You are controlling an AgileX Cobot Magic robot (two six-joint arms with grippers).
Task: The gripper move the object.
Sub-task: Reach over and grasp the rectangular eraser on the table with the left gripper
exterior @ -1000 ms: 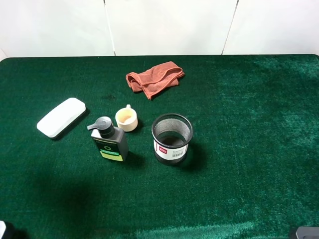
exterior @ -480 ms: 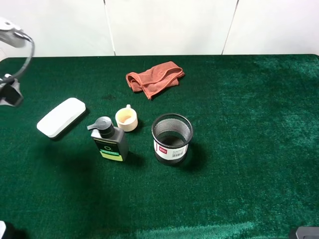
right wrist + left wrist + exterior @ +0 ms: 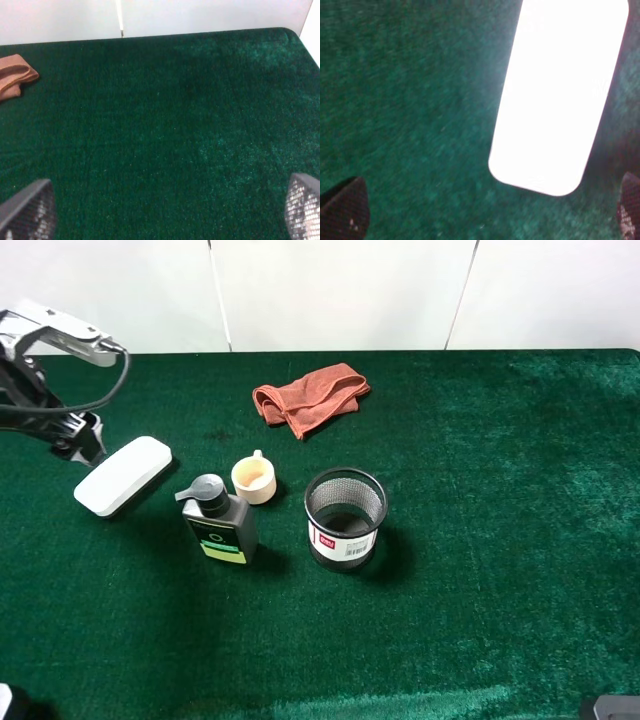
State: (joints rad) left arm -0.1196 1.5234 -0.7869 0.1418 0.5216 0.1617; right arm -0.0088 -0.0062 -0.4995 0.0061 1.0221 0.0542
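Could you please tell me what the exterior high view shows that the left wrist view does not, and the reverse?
Only the exterior high view shows the rust-red cloth, the cream cup, the pump bottle and the mesh cup, plus the left hand seen from outside, close to the white case. Only the left wrist view shows that hand's dark fingertips spread wide, gripping nothing. Both show the case lying flat on the green table cover.
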